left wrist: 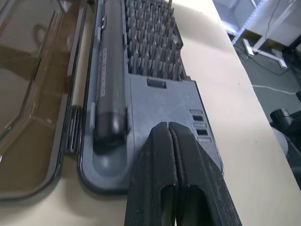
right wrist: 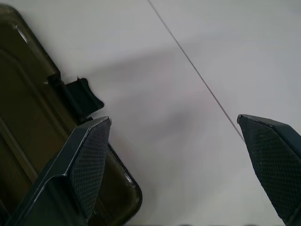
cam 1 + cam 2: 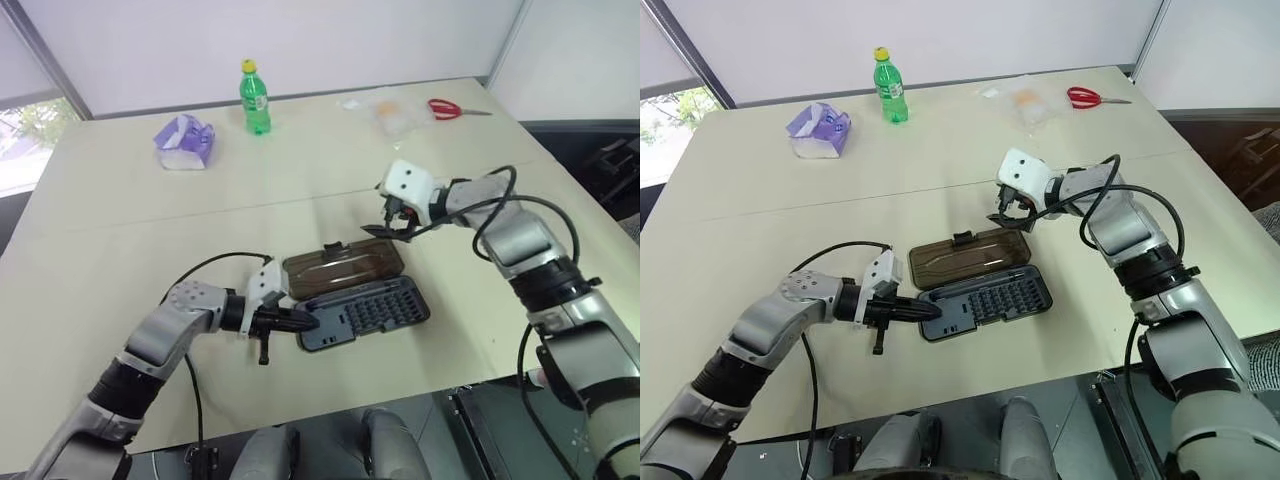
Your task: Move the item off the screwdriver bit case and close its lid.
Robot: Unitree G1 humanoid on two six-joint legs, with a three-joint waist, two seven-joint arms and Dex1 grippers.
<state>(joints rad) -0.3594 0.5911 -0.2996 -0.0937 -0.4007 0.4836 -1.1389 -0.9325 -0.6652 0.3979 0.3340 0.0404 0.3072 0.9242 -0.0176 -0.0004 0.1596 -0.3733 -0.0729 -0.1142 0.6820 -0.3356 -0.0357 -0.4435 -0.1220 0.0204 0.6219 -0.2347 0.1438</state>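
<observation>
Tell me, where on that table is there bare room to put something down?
Bare stretches lie between the tissue pack and open case, and along the table beside the left gripper. It's crowded around the case, where the right gripper hovers.

The lid (image 3: 343, 266) lies open behind the screwdriver bit case (image 3: 365, 314).

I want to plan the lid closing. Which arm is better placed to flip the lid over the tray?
Right, probably. The right gripper hangs open at the far right corner of the lid, which lies flat beside the tray. The left gripper is shut at the tray's left end.
</observation>
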